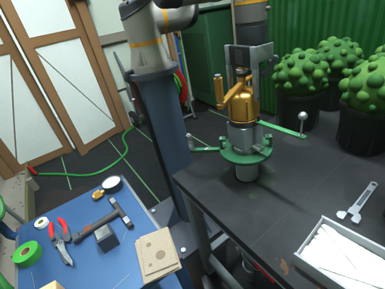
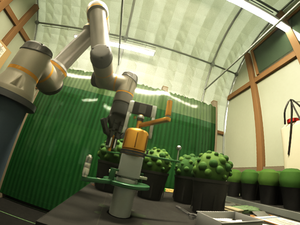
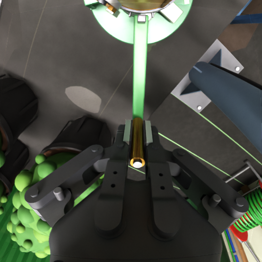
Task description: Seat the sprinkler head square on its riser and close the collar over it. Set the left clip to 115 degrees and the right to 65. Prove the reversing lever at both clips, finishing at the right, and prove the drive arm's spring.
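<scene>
On the dark bench the brass sprinkler head (image 1: 243, 105) sits upright on its grey riser (image 1: 246, 171), with a grey frame (image 1: 248, 67) standing over its top. A green ring (image 1: 246, 153) under it carries two clips, one with a grey-knobbed arm (image 1: 199, 147) pointing left. The green reversing lever (image 1: 281, 128) with a ball knob reaches right. An orange drive arm (image 1: 221, 93) sticks out of the head. Behind the head my gripper (image 3: 137, 133) has its fingers closed on a brass-coloured peg (image 3: 137, 141) standing above a green arm (image 3: 139, 73).
Potted green bushes (image 1: 301, 90) crowd the back right of the bench. A white tray (image 1: 342, 253) and a grey wrench (image 1: 359, 202) lie near the front right. My arm's blue pedestal (image 1: 166, 133) stands left of the bench, beside a blue tool table (image 1: 87, 236).
</scene>
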{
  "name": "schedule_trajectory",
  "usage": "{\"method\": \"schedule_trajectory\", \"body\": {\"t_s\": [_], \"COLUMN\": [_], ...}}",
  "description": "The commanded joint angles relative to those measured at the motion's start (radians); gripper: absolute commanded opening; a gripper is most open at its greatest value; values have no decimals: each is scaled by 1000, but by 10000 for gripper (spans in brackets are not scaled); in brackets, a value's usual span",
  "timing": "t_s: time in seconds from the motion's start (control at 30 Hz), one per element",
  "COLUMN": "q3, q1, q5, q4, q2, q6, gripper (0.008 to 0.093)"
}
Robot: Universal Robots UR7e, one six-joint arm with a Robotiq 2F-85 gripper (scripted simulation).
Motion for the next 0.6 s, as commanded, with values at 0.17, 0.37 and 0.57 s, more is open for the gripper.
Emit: {"method": "schedule_trajectory", "body": {"t_s": [0.17,0.37,0.57], "q3": [-34,-59,-69], "q1": [17,27,31], "q5": [4,4,4], "q4": [9,21,25], "q2": [17,31,37], "q6": [100,176,207], "gripper": [80,80,80]}}
